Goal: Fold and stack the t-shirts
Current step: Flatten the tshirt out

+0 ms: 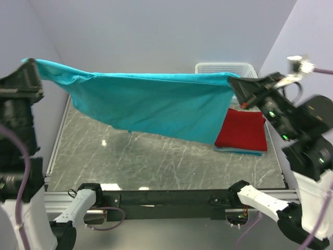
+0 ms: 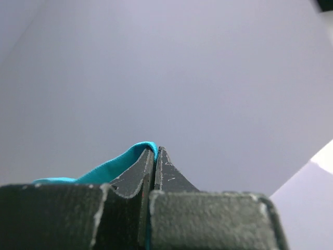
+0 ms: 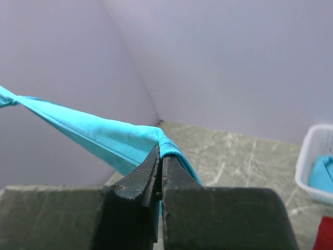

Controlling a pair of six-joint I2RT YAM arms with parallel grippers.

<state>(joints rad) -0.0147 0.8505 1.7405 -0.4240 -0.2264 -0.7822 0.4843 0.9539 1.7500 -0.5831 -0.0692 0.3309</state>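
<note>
- The left hand (image 1: 30, 65) was raised high at the left of the scene, well above the worktop (image 1: 156, 161). Its two fingers were pressed together on one end of a teal t-shirt (image 1: 156, 104).
- In the left wrist view, a narrow strip of that teal cloth rose along the left finger and ended pinched at the tips. Only a plain wall (image 2: 166, 62) showed behind it.
- The right hand (image 1: 232, 82) was raised at the right side. It was likewise clamped tight, gripping the opposite end of the same shirt.
- In the right wrist view, the cloth ran from the closed tips away to the left as a taut band, twisted near its far end.
- The shirt was stretched between the two hands, with its top edge nearly straight.
- The body of the shirt hung below as a slanting sheet, deepest toward the right. As far as the top view showed, it hung above the marbled surface and did not rest on it.
- A red t-shirt (image 1: 242, 130) lay folded on the right rear part of the worktop. The hanging shirt's lower right corner overlapped its left edge in the top view.
- The red one sat on a folded teal shirt (image 1: 244, 151), of which only a thin edge showed along the near side.
- A white lattice basket (image 1: 225, 68) stood at the far right corner behind that stack, partly hidden by the hanging shirt.
- The right wrist view showed a teal bundle (image 3: 321, 174) inside the basket.
</note>
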